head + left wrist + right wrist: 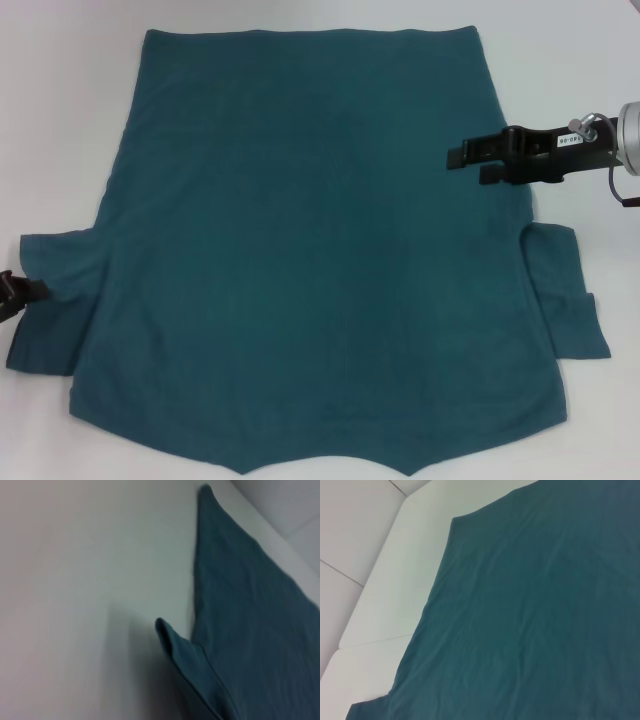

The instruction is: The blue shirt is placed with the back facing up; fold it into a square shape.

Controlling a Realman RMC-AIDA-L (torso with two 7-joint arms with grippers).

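The blue shirt [310,250] lies flat on the white table, plain back up, hem at the far side and collar at the near edge. My left gripper [12,292] is at the outer edge of the shirt's left sleeve [55,300] and is shut on it; creases run from the sleeve to the gripper. In the left wrist view the sleeve [190,665] stands a little raised off the table. My right gripper [468,160] is open and hovers over the shirt's right side edge, above the right sleeve [565,290]. The right wrist view shows the shirt's plain cloth [530,605].
The white table [60,100] shows bare on both sides of the shirt and beyond the hem. A table edge and seam [370,580] show in the right wrist view. The shirt's collar end reaches the near edge of the head view.
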